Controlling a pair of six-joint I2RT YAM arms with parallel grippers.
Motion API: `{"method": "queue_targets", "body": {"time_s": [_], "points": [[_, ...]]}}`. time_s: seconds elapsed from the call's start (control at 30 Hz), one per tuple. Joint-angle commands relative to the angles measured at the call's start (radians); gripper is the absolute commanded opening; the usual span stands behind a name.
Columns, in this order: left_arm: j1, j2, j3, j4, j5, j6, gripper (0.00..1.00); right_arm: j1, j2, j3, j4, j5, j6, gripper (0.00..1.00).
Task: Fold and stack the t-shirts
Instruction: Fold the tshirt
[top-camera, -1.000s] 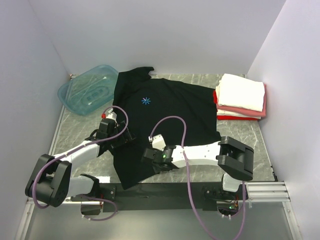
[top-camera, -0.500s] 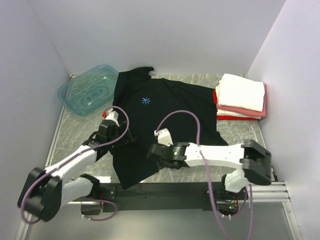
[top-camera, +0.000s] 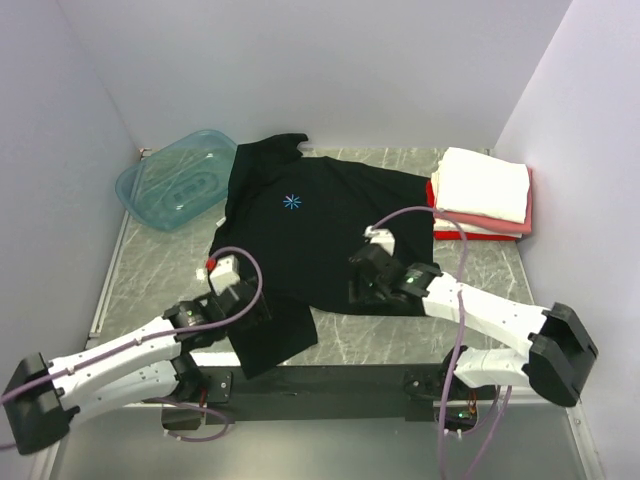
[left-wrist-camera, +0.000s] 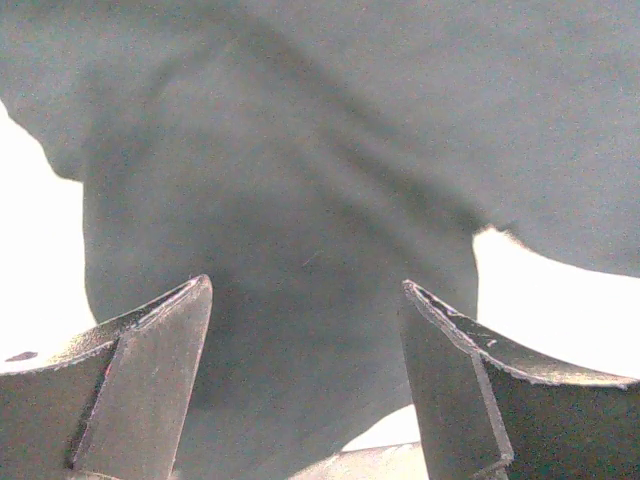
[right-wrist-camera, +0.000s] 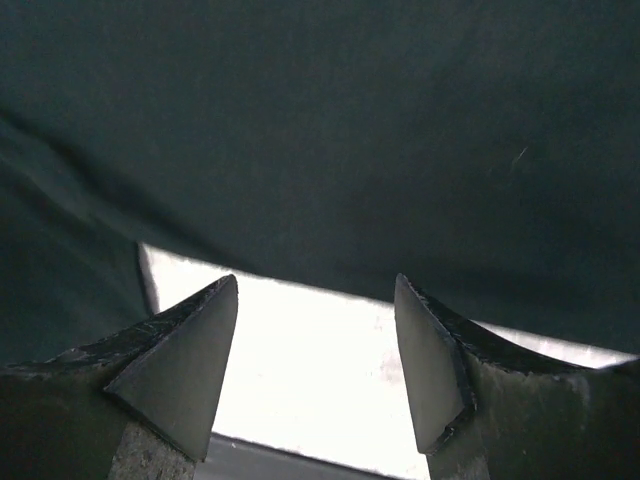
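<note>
The large black t-shirt (top-camera: 310, 235) lies spread on the marble table, its blue starburst mark (top-camera: 292, 203) facing up. A lower corner of it reaches the near table edge. My left gripper (top-camera: 252, 306) hovers open over the shirt's lower left part. In the left wrist view black cloth (left-wrist-camera: 300, 200) fills the gap between the fingertips (left-wrist-camera: 305, 290). My right gripper (top-camera: 358, 288) stands open at the shirt's near hem. In the right wrist view bright table shows between its fingertips (right-wrist-camera: 315, 285) and the black hem (right-wrist-camera: 330, 150) lies just beyond. Folded white, pink and red t-shirts (top-camera: 482, 192) are stacked at the far right.
A translucent teal plastic tub (top-camera: 176, 178) sits at the far left, touching the shirt's sleeve. White walls close in the table on three sides. Bare marble (top-camera: 385, 340) shows in front of the hem.
My left gripper has drawn back toward the near edge along the shirt's left side. My right gripper has swung to the right and farther back along the hem. Both stay open.
</note>
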Motion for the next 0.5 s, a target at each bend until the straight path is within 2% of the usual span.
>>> {"method": "queue_targets", "body": {"time_s": [0.0,0.03,0.07,0.2,0.33,0.4,0.47], "points": [[-0.142,0.003,0.061,-0.282,-0.196,-0.270,0.81,-0.118,-0.076,-0.019,0.123,-0.090,-0.074,0.71],[-0.179,0.006,0.067,-0.314,-0.216,-0.351,0.81,-0.142,-0.092,-0.025,0.138,-0.105,-0.092,0.71],[-0.243,0.008,0.072,-0.331,-0.216,-0.385,0.81,-0.172,-0.093,-0.028,0.155,-0.145,-0.103,0.71],[-0.385,0.038,0.094,-0.383,-0.187,-0.517,0.80,-0.292,-0.083,-0.024,0.220,-0.217,-0.140,0.71],[-0.529,0.110,0.164,-0.569,-0.187,-0.716,0.82,-0.366,-0.073,-0.024,0.250,-0.267,-0.168,0.71],[-0.580,0.118,0.177,-0.594,-0.153,-0.743,0.83,-0.396,-0.073,-0.033,0.267,-0.288,-0.171,0.71],[-0.599,0.098,0.156,-0.534,-0.086,-0.734,0.82,-0.425,-0.077,-0.045,0.284,-0.293,-0.174,0.71]]}}
